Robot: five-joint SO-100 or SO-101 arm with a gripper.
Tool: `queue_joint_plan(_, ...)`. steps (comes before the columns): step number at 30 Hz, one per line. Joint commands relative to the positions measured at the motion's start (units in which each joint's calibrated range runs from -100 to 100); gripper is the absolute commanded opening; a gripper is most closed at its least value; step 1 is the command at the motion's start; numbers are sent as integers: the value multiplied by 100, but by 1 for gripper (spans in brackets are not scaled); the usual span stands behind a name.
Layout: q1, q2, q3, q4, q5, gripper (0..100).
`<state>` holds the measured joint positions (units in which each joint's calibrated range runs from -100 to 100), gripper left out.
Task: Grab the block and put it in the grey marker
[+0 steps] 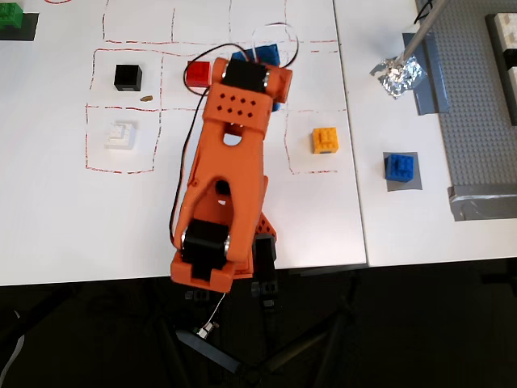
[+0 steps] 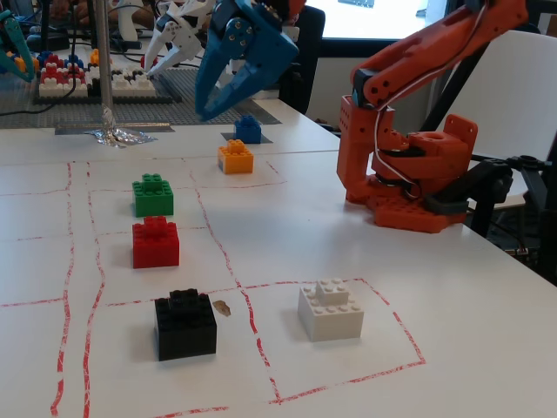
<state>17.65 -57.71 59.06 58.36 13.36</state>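
Note:
The blue block stands on the grey marker, right of the white sheet in the overhead view. No finger touches it. My gripper, with blue fingers, hangs in the air open and holds nothing. In the fixed view it is up and left of the block, above the far part of the table. In the overhead view the orange arm stretches up over the drawn grid, well left of the block, and covers most of the gripper.
On the red-lined grid lie an orange-yellow block, a green one, a red one, a black one and a white one. Crumpled foil and a studded baseplate sit at the right.

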Motion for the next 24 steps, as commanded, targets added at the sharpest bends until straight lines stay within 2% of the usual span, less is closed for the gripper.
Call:
queue_joint_plan(1,-640,-980,630,-922,-611,0)
queue_joint_plan(4,-1090,-1756,1555,-1509,-1070,0)
queue_joint_plan(9,-1672,-2626,2534,-1607,-1626,0)
queue_joint_plan(15,-1831,-3427,3595,-1534,-1607,0)
queue_joint_plan(24,-1840,-4074,4067,-1012,-1538,0)
